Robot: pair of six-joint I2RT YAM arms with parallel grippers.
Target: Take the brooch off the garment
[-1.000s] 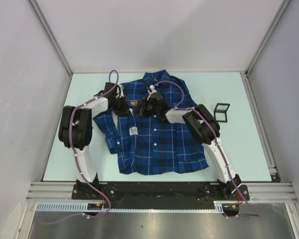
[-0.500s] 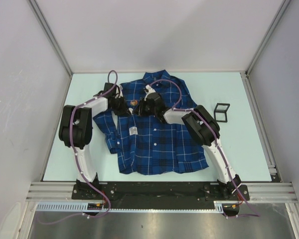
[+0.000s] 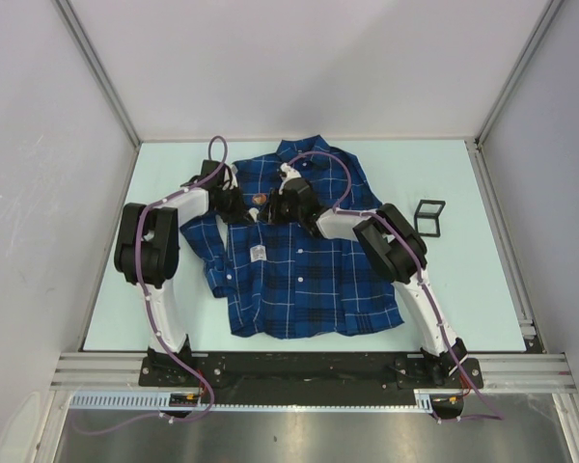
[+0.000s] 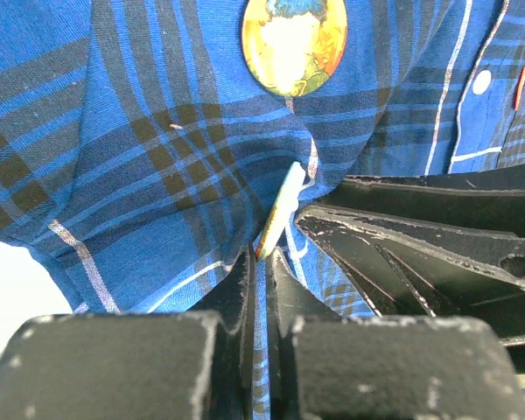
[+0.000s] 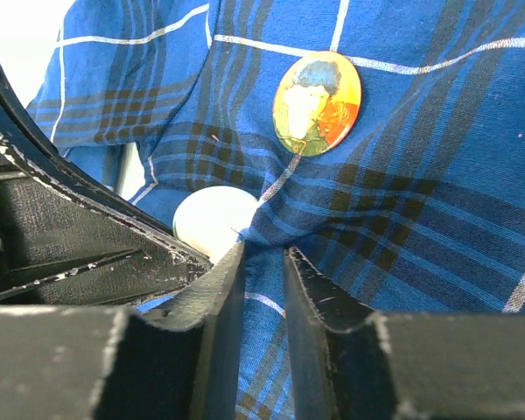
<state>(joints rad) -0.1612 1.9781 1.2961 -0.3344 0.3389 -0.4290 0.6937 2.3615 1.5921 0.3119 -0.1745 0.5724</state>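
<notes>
Nearly shut, left tool (image 4: 261,258) pinched and right tool (image 5: 264,254) had yet to pinch dark blue plaid shirt (image 4: 140,131) near round painted-portrait brooch (image 4: 293,39); taut cloth seemed advisable.

This looks like a lab robot cell. A pale mint worktop (image 3: 473,280) is boxed in by plain grey panels (image 3: 309,68) beyond and beside the jaws. Aluminium posts (image 3: 96,72), a slotted rail (image 3: 309,365) and a cable duct (image 3: 116,398) stand well away from them.
</notes>
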